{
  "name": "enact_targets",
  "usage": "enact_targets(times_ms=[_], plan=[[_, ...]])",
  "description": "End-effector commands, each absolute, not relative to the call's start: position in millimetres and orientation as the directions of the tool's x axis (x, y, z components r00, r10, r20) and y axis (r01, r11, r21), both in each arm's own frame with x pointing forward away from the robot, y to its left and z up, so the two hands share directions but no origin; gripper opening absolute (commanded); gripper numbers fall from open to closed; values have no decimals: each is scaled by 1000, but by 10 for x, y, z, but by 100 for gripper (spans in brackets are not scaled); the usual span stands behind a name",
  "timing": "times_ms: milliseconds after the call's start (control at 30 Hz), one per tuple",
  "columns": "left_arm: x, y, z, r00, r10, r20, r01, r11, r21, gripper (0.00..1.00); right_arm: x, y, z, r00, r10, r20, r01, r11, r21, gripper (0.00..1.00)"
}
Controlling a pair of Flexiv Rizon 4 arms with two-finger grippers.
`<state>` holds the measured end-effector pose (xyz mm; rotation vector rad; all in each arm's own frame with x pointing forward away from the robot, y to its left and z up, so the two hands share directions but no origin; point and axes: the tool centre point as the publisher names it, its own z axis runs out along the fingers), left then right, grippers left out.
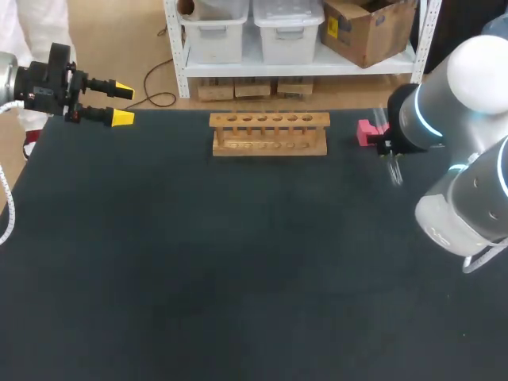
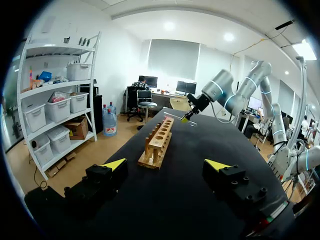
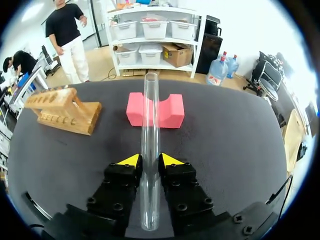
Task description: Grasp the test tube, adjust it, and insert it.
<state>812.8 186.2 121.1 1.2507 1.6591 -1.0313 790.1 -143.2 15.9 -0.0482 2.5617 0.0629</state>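
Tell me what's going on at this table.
The right gripper is shut on a clear glass test tube, with the pink foam block just ahead of it. The wooden test tube rack stands at the far middle of the black table, with no tube in it yet. The left gripper is open and holds nothing, off by the table's far left corner.
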Motion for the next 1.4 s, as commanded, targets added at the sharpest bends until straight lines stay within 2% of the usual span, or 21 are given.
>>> enact_targets(times_ms=[33,500,900,1400], plan=[[8120,1865,1202,-189,321,-928,974,179,-136,100,7743,-1351,374,-824,-9,-566,-14,1000,5,0],[8120,1865,1202,-189,321,-928,974,179,-136,100,7728,-812,867,-782,3,-623,-34,998,48,0],[8120,1865,1202,-189,321,-928,974,179,-136,100,7911,-239,832,-770,-64,-635,-178,977,117,0],[8120,1865,1202,-189,321,-928,974,179,-136,100,7907,84,780,-790,-56,-611,-199,965,169,0]])
